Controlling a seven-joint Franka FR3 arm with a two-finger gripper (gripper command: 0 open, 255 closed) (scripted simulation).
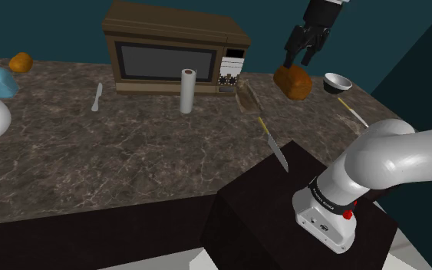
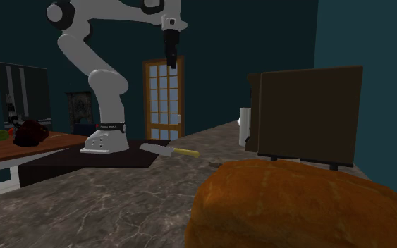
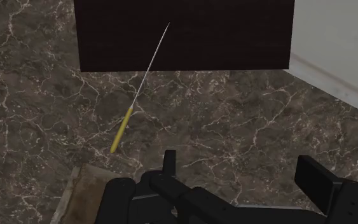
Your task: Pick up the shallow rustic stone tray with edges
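two black fingers of the tool (image 3: 241, 175) stand spread with nothing between them, raised above the marbled worktop (image 1: 130, 153). the shallow brownish tray (image 1: 246, 98) lies flat just beside the microwave's (image 1: 176, 50) end, with an orange loaf (image 1: 292, 82) near its other side. in the wrist view the tray's raised edge sits beside one finger, near the knife's (image 3: 139, 89) yellow handle, with bare worktop between them

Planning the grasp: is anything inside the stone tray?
The visible part of the tray is bare. The rest lies hidden beneath the open tool, so I cannot tell.
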